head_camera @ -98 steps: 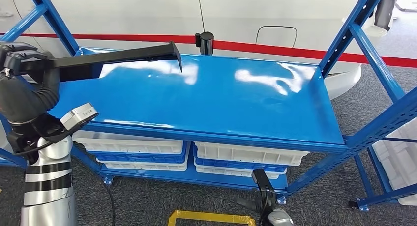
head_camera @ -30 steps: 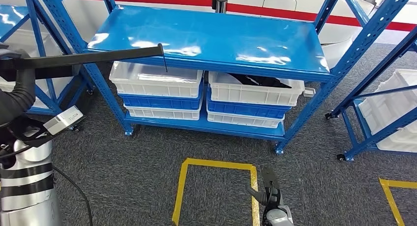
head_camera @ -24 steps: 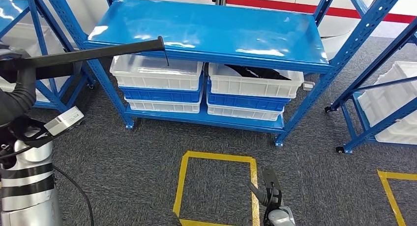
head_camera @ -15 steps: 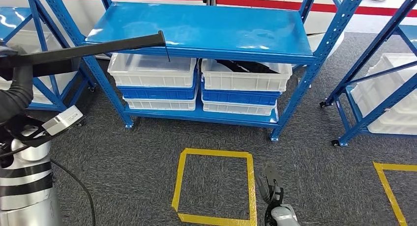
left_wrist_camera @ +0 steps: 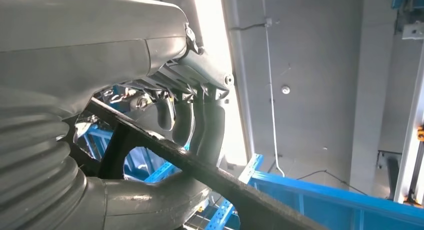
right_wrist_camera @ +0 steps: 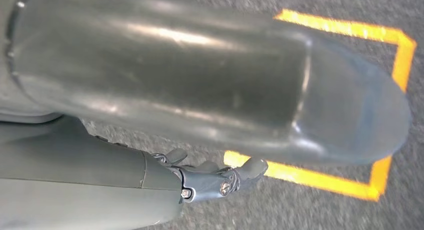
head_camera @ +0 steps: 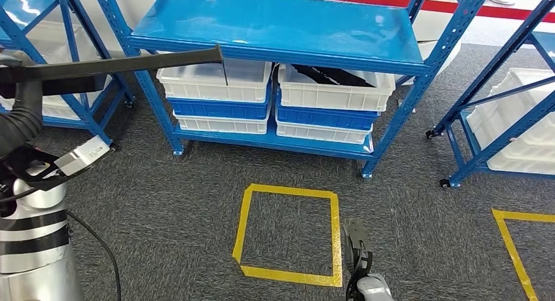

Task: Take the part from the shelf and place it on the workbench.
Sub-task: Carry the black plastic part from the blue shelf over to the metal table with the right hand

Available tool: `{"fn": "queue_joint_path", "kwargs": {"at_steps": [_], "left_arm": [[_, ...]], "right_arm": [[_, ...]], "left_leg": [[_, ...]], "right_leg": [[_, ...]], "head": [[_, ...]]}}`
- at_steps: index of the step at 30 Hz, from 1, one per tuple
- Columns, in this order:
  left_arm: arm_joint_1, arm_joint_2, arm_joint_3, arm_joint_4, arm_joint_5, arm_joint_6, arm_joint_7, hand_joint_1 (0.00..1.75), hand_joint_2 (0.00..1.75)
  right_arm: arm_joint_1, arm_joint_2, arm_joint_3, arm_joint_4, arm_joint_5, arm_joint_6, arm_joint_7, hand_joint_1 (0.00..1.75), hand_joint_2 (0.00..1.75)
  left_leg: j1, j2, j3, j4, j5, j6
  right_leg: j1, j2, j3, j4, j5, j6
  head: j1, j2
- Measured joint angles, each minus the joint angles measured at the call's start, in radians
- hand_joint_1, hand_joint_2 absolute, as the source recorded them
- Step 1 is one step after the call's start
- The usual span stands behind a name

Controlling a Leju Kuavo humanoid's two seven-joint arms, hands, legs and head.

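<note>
The part is a long black bar with a short bent tip. My left hand grips it at the far left of the head view, and it reaches out level in front of the blue shelf. In the left wrist view the dark fingers wrap over the bar. My right hand hangs low over the carpet, holding nothing. Its thumb and fingers lie stretched out and apart.
White and blue bins sit under the shelf's top deck, and one holds dark parts. More blue racks stand at left and right. A yellow tape square marks the grey carpet, with another corner at right.
The whole picture has shifted: the camera has backed away from the shelf, so more floor and the tape square show. My left hand keeps its hold on the bar.
</note>
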Motion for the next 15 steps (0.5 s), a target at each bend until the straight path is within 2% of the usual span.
{"fn": "queue_joint_path", "kwargs": {"at_steps": [1,2,3,4,5,6,7,8,9,10,11,12,13,14,15], "left_arm": [[-0.002,0.0,-0.001,0.0,0.0,0.0,0.0,1.75,1.75],[-0.003,0.0,-0.002,0.001,0.0,0.0,0.0,1.75,1.75],[-0.004,0.0,-0.004,0.002,0.0,0.0,0.0,1.75,1.75],[-0.004,0.0,-0.004,0.004,0.0,0.0,0.0,1.75,1.75],[-0.004,0.0,-0.005,0.006,0.0,0.0,0.0,1.75,1.75],[-0.004,0.0,-0.005,0.007,-0.001,0.0,0.0,1.75,1.75],[-0.005,0.001,-0.004,0.008,-0.002,0.0,0.0,1.75,1.75],[-0.005,0.001,-0.005,0.009,-0.004,0.0,0.0,1.75,1.75],[-0.006,0.002,-0.005,0.01,-0.005,0.0,0.0,1.75,1.75],[-0.006,0.002,-0.006,0.011,-0.006,0.0,0.0,1.75,1.75],[-0.006,0.003,-0.006,0.013,-0.006,0.0,0.0,1.75,1.75],[-0.005,0.004,-0.007,0.015,-0.006,0.0,0.0,1.75,1.75],[-0.006,0.005,-0.007,0.016,-0.006,0.0,0.0,1.75,1.75],[-0.006,0.007,-0.007,0.017,-0.006,0.0,0.0,1.75,1.75],[-0.006,0.008,-0.007,0.018,-0.006,0.0,0.0,1.75,1.75]], "right_arm": [[0.0,0.001,0.0,0.001,-0.002,0.006,0.001,0.0,0.0],[0.0,0.002,-0.001,0.002,-0.004,0.01,0.001,0.0,0.0],[-0.001,0.002,-0.001,0.004,-0.006,0.013,0.001,0.0,0.0],[-0.001,0.002,-0.003,0.005,-0.008,0.016,0.002,0.0,0.0],[-0.002,0.002,-0.004,0.006,-0.009,0.018,0.002,0.0,0.0],[-0.004,0.002,-0.005,0.006,-0.011,0.019,0.002,0.0,0.0],[-0.006,0.002,-0.006,0.007,-0.012,0.02,0.002,0.0,0.0],[-0.008,0.002,-0.007,0.007,-0.013,0.02,0.002,0.0,0.0],[-0.01,0.003,-0.007,0.008,-0.014,0.02,0.002,0.0,0.0],[-0.011,0.003,-0.007,0.009,-0.014,0.021,0.002,0.0,0.0],[-0.011,0.003,-0.008,0.01,-0.014,0.021,0.002,0.0,0.0],[-0.012,0.004,-0.008,0.011,-0.015,0.021,0.002,0.0,0.0],[-0.012,0.004,-0.008,0.011,-0.015,0.021,0.003,0.0,0.0],[-0.012,0.005,-0.009,0.012,-0.015,0.022,0.003,0.0,0.0],[-0.012,0.005,-0.009,0.012,-0.015,0.022,0.003,0.0,0.0]], "left_leg": [[0.0,0.0,-0.015,0.0,0.011,0.003],[-0.001,0.0,-0.03,0.0,0.022,0.003],[-0.001,0.0,-0.045,0.001,0.033,0.002],[0.0,0.0,-0.059,0.001,0.044,0.0],[0.001,0.0,-0.072,0.001,0.054,-0.003],[0.002,0.0,-0.084,0.001,0.064,-0.008],[0.002,0.001,-0.094,0.001,0.074,-0.014],[0.001,0.001,-0.1,-0.002,0.086,-0.02],[0.001,0.002,-0.103,-0.006,0.097,-0.026],[0.001,0.003,-0.104,-0.013,0.109,-0.033],[0.002,0.002,-0.105,-0.021,0.119,-0.039],[0.002,0.001,-0.109,-0.022,0.116,-0.045],[0.002,0.0,-0.116,-0.011,0.098,-0.05],[0.002,0.0,-0.129,0.025,0.059,-0.053],[0.002,-0.001,-0.143,0.085,0.008,-0.055]], "right_leg": [[0.0,0.0,-0.017,0.065,-0.037,-0.004],[-0.001,0.0,-0.027,0.119,-0.058,-0.002],[-0.001,0.0,-0.024,0.147,-0.062,0.003],[-0.002,0.0,-0.003,0.14,-0.049,0.012],[-0.002,0.0,0.035,0.099,-0.029,0.02],[-0.002,0.0,0.083,0.035,-0.017,0.025],[0.0,0.001,0.131,-0.038,-0.015,0.024],[0.003,0.003,0.165,-0.091,-0.016,0.02],[0.006,0.005,0.182,-0.123,-0.021,0.015],[0.009,0.007,0.185,-0.135,-0.019,0.01],[0.005,0.008,0.179,-0.136,-0.008,0.004],[0.001,0.008,0.175,-0.141,0.001,-0.004],[-0.004,0.007,0.17,-0.145,0.011,-0.015],[-0.008,0.005,0.164,-0.149,0.022,-0.025],[-0.007,0.004,0.157,-0.149,0.03,-0.033]], "head": [[0.002,0.0],[0.003,0.0],[0.003,0.0],[0.004,0.0],[0.004,0.0],[0.004,0.0],[0.004,0.0],[0.003,0.0],[0.003,0.0],[0.002,0.0],[0.002,0.0],[0.002,0.0],[0.0,0.0],[-0.002,0.0],[-0.004,0.0]]}}
